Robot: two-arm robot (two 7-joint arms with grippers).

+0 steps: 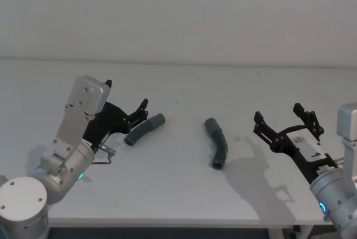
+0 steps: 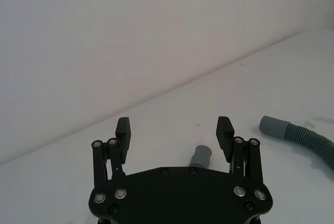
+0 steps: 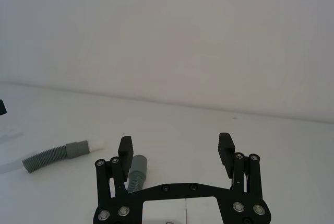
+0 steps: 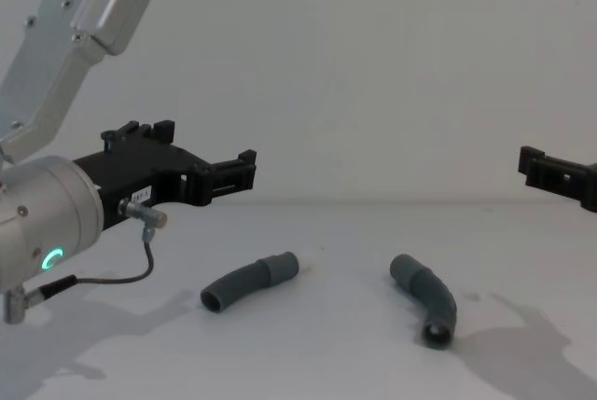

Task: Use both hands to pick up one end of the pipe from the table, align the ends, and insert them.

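My left gripper (image 1: 126,94) hovers over the table (image 1: 178,200), jaws apart, with the left pipe piece (image 1: 144,129) at its 5 o'clock. The right pipe piece (image 1: 217,141) lies at 3 o'clock of the left one, well apart. My right gripper (image 1: 278,112), jaws also spread, hovers at that piece's 3 o'clock. I should straddle each piece's ribs behind a cuff, leaving the mouths free.
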